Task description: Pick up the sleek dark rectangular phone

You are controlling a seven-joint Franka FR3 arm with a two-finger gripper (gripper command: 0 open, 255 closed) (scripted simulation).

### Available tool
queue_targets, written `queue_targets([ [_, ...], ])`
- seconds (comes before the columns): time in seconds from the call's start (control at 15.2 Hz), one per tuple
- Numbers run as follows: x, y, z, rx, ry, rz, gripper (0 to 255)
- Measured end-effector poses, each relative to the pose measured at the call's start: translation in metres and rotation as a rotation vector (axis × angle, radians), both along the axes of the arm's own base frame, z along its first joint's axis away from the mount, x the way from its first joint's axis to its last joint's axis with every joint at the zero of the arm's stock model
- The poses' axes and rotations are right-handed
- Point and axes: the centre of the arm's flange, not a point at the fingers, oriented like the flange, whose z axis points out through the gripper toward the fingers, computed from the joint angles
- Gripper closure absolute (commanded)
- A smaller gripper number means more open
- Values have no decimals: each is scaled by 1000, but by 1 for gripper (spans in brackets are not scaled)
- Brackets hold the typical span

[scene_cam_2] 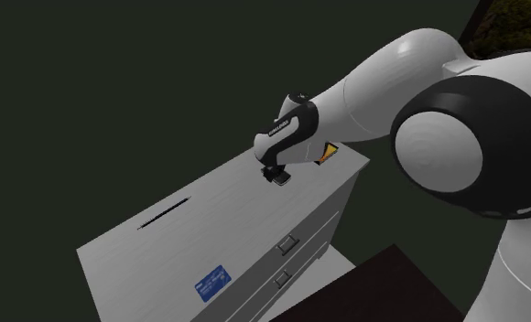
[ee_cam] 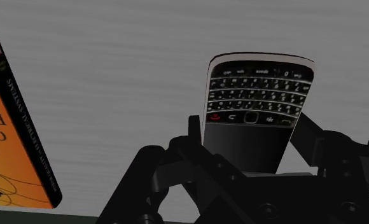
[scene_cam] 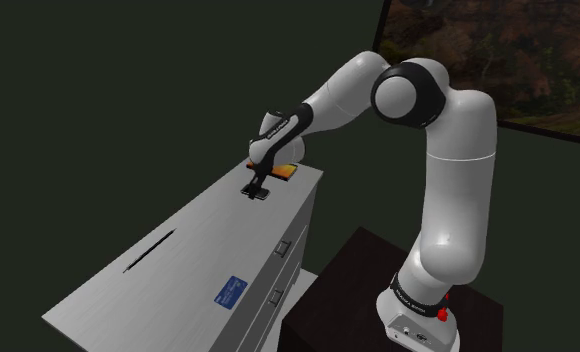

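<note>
While the white arm [scene_cam: 458, 170] reaches from its dark stand [scene_cam: 358, 280] toward the shoulder view's left, we see the black gripper [scene_cam: 256, 187] pointing down at the far end of a grey cabinet [scene_cam: 198, 235] top

Pincer state: 2 fingers [ee_cam: 194, 129] press on the long sides of the phone [ee_cam: 256, 95], 1 on each side, so we log it as closed around the phone

Phone: dark, rectangular, rounded corners, small keyboard with a row of call keys, black screen nearer the palm. We place it between the fingertips, low over the cabinet top's far end [scene_cam: 255, 194]. We cannot tell whether it touches the surface. Same spot in the second exterior view, right under the gripper [scene_cam_2: 276, 172], phone [scene_cam_2: 281, 180] showing a pale edge

1 orange book [ee_cam: 18, 146] with dark lettering lies flat just beside the gripper, apart from the phone. In the shoulder view the book [scene_cam: 284, 172] sits at the cabinet's far corner, behind the gripper

Other things on the top: 1 thin dark line-shaped thing [scene_cam: 150, 252] around the middle, too thin for us to name, and 1 blue card [scene_cam: 230, 290] near the front edge at the near end, both well apart from the phone

Cabinet front shows drawers with 2 small handles [scene_cam: 283, 246]. Dark wall [scene_cam: 98, 90] behind, a landscape picture [scene_cam: 498, 60] at the shoulder view's upper right
</note>
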Motion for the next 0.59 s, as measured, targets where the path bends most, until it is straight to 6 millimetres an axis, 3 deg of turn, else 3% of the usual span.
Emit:
queue_targets([
  [0.59,-1,1,45,0,0,0,255],
])
